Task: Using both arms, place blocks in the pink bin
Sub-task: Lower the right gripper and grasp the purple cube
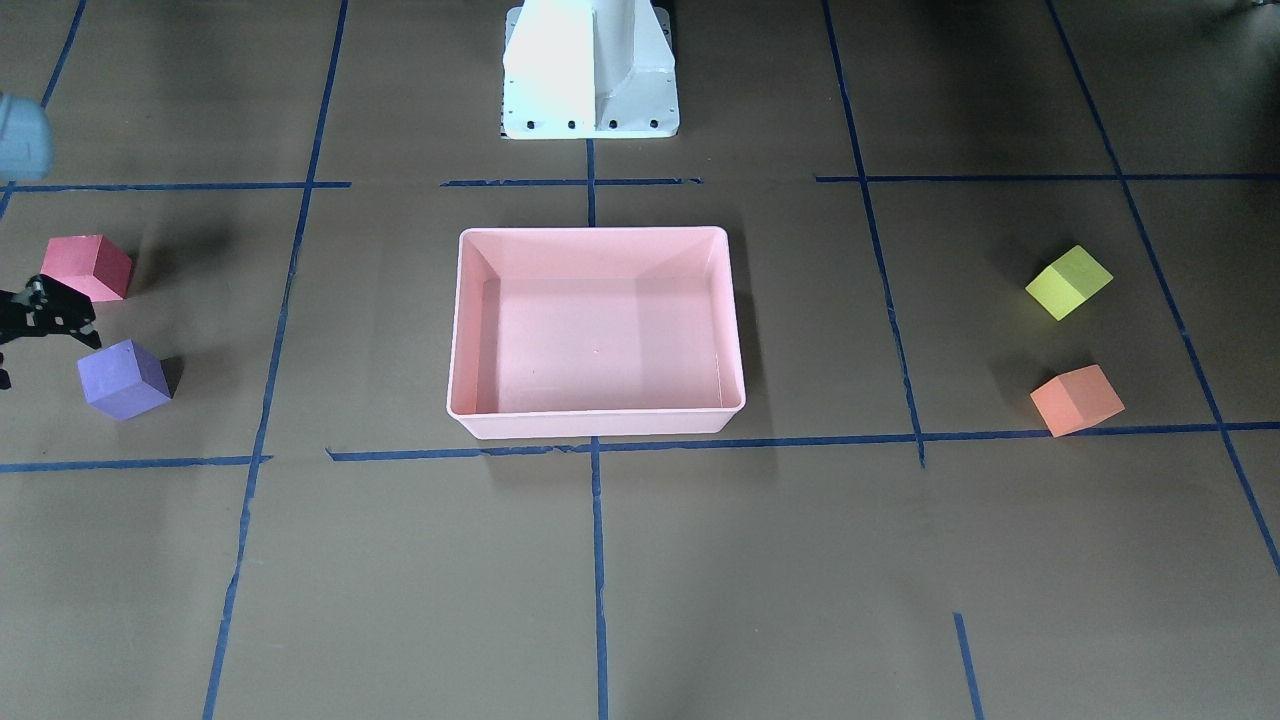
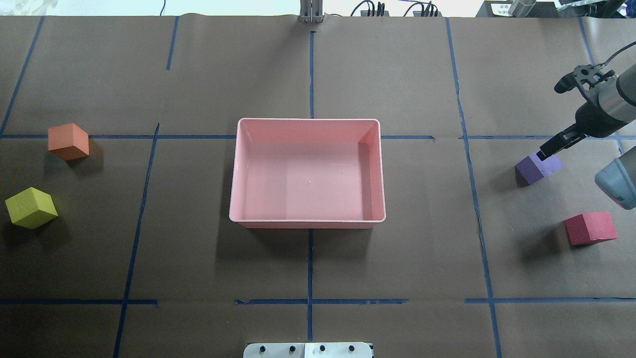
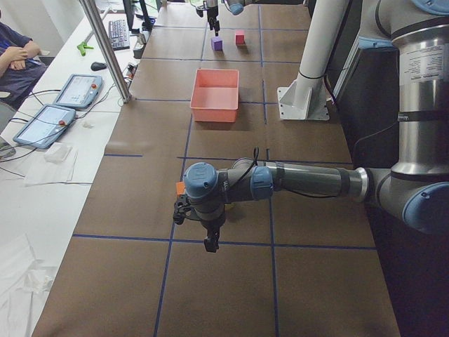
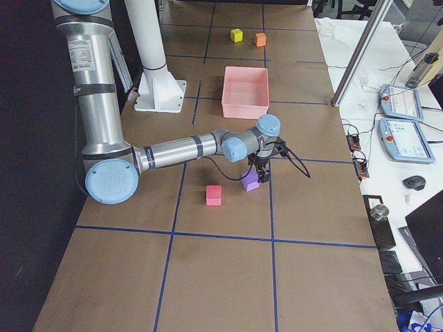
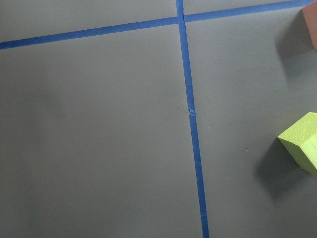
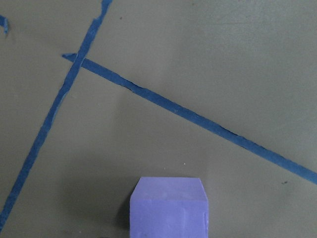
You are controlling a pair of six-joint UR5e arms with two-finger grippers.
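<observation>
At the overhead view's right edge, the right jaws are held just above the purple block point(image 2: 534, 171); they are wide open, but the spread of the left jaws cannot be told

— Where does the bin point(image 2: 308, 130) sit?

— In the middle of the table point(image 2: 198, 74), straight ahead of the pedestal point(image 2: 308, 350).

— And the blocks?

— Two lie well off to the robot's left: the far-left block point(image 2: 68, 141), and the near-left block point(image 2: 31, 208) nearer the robot and further out. Two lie well off to its right: the far-right block point(image 2: 534, 170), with the right gripper point(image 2: 547, 150) just over it, and the near-right block point(image 2: 591, 228), again nearer the robot and further out.
</observation>
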